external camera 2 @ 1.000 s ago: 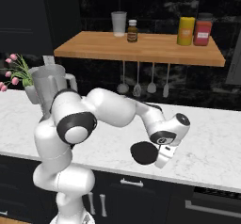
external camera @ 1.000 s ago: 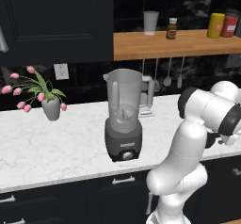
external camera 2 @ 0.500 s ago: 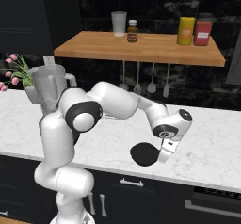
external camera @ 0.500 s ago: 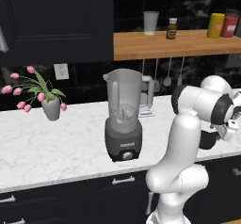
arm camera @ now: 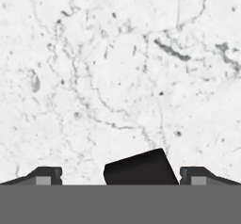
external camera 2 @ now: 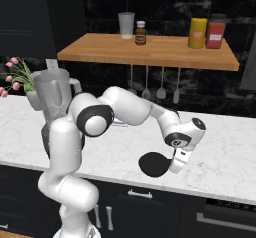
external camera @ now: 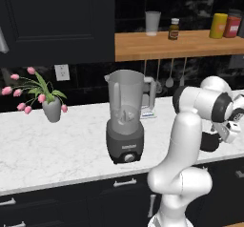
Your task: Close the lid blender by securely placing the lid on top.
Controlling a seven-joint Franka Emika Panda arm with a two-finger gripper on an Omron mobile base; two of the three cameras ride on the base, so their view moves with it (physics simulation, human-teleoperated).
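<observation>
While raised over the marble desk (external camera 2: 235, 147) near its front edge, gripper (external camera 2: 175, 168) open by the black lid (external camera 2: 154, 164), disc resting on the desk beside the fingers; lid's edge (arm camera: 140, 168) between both fingertips in hand view; blender (external camera: 126, 117) open-topped, well apart toward the flower vase (external camera: 52, 109)
</observation>
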